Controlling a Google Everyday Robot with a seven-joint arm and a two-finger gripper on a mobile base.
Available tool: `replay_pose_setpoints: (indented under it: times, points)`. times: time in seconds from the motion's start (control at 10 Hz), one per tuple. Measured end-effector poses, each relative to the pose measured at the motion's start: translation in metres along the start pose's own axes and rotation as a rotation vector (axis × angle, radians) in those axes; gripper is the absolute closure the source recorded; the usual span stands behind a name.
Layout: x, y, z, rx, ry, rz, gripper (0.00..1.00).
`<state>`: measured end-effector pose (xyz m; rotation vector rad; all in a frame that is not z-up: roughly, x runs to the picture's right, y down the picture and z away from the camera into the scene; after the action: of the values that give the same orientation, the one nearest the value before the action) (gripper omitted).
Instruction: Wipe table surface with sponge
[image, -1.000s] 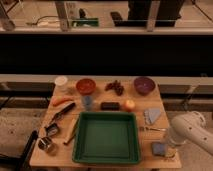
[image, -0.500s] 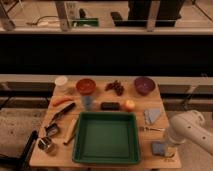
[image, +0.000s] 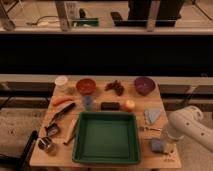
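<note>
The sponge, a small blue-grey pad, is held in my gripper low over the light tan wooden table surface near its front right corner, right of the green tray. My white arm comes in from the right. Its gripper is closed on the sponge's right edge, low over the table.
A folded pale grey-blue cloth lies just behind the sponge. A dark block, an orange fruit, a blue cup, a purple bowl, a red bowl, grapes and a white cup stand behind the tray. Utensils lie left.
</note>
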<state>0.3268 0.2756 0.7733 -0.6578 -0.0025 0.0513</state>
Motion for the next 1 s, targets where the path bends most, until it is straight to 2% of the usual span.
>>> replay_pose_setpoints:
  times: [0.4,1.0]
  points:
    - [-0.005,0.004,0.011,-0.004,-0.001,-0.003,0.96]
    - [-0.020,0.028,0.007,-0.009,0.002,-0.032,0.96]
